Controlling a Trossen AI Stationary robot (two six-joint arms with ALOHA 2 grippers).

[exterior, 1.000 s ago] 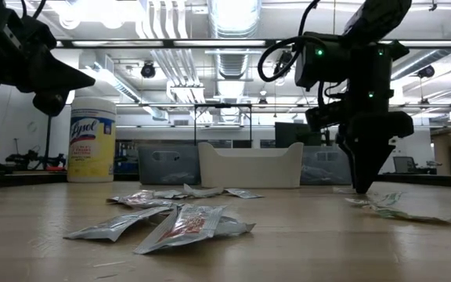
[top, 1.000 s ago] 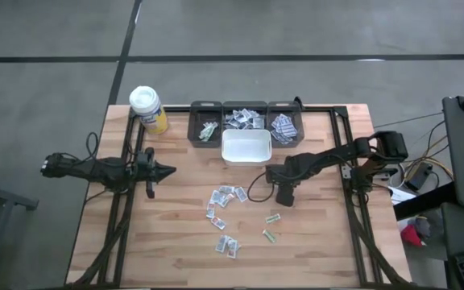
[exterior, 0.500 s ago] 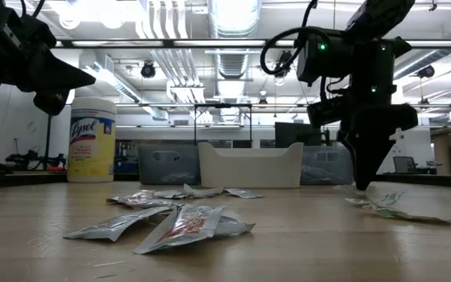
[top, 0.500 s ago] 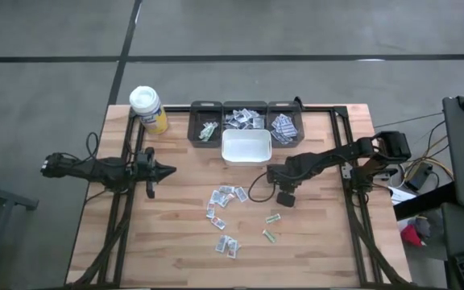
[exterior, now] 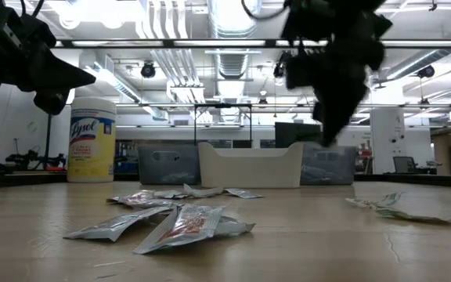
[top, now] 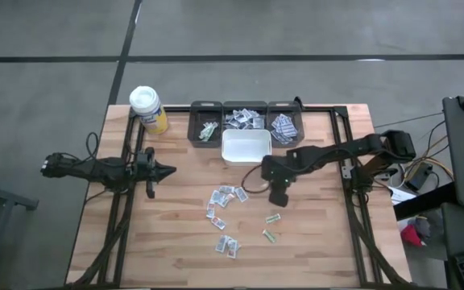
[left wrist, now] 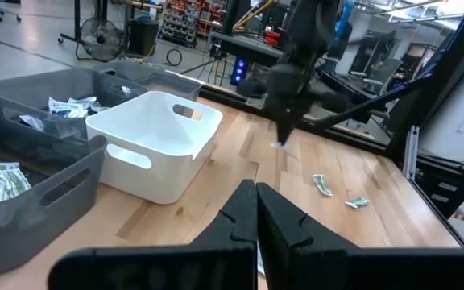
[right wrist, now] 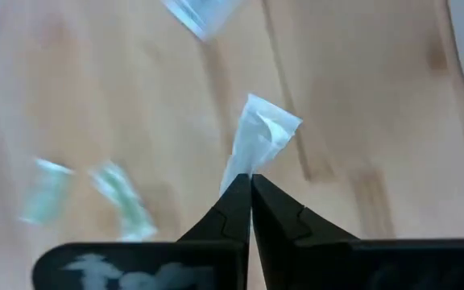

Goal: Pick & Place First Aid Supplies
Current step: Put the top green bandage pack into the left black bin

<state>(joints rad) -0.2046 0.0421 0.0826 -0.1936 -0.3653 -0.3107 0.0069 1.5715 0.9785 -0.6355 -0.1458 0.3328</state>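
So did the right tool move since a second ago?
Yes. The right tool, shut on a packet, has risen and shifted left, nearer the white bin.

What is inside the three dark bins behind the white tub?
The left dark bin holds green-print packets, the middle bin white-grey packets, the right bin blue-print ones. The white tub looks empty; the left dark bin's bottom is mostly bare.

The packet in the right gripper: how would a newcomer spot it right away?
Find the white bin at the table's far middle; the right gripper hangs just in front of it. The packet is the small white one pinched at its shut fingertips, the only one off the wood, while the others lie flat.
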